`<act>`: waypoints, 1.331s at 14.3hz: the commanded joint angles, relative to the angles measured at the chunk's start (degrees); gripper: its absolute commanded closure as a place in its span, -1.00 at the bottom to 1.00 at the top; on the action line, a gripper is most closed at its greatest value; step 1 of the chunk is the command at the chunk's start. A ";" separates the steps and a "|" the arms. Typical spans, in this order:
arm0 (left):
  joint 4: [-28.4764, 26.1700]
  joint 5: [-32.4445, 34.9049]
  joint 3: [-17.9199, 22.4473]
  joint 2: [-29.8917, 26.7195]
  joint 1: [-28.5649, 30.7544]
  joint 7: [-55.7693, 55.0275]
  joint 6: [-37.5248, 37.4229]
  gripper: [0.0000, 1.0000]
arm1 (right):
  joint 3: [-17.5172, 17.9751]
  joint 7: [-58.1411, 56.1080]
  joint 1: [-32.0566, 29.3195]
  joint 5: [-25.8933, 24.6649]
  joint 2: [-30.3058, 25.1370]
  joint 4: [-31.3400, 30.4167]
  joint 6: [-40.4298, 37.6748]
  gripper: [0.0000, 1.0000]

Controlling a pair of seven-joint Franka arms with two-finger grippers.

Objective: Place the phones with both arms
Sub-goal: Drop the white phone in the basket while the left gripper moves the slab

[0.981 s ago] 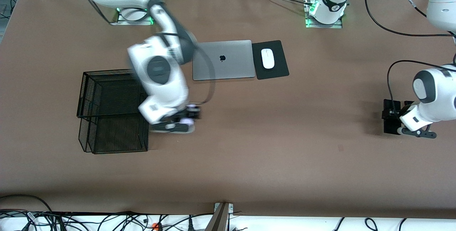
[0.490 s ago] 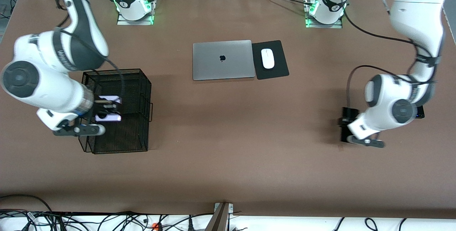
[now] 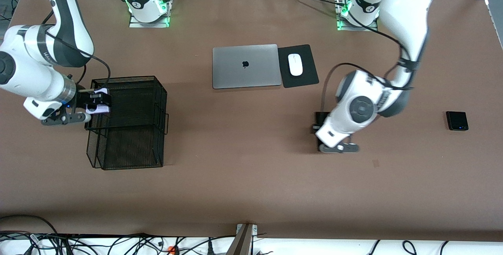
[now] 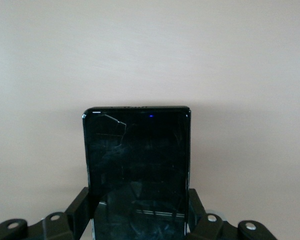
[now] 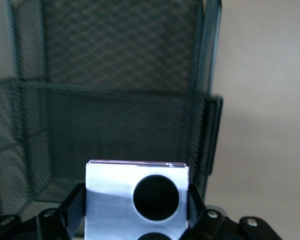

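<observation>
A lilac-white phone point(image 3: 101, 109) with black camera circles point(image 5: 156, 197) sits between the jaws of my right gripper point(image 3: 97, 103) point(image 5: 136, 202), which is shut on it. This gripper hangs over the rim of the black mesh basket point(image 3: 163, 101) at the right arm's end. The basket's mesh walls point(image 5: 115, 65) fill the right wrist view. My left gripper point(image 3: 323, 129) point(image 4: 139, 207) is shut on the long black phone point(image 3: 319, 119) point(image 4: 137, 150), over bare table. A small squarish black phone point(image 3: 457, 120) lies flat toward the left arm's end.
A closed grey laptop point(image 3: 245, 66) lies mid-table, nearer the bases. Beside it a white mouse point(image 3: 295, 64) rests on a black pad point(image 3: 304, 78). Cables run along the table's front edge point(image 3: 251, 237).
My right gripper swung with the lilac phone across the basket to its rim at the right arm's end. My left gripper carried the black slab toward mid-table, uncovering the small black phone.
</observation>
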 commanded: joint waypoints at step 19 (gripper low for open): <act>22.93 -0.94 1.69 19.77 -16.82 -16.94 0.14 -1.00 | 2.13 5.64 0.46 4.25 -0.04 2.59 -0.80 -0.99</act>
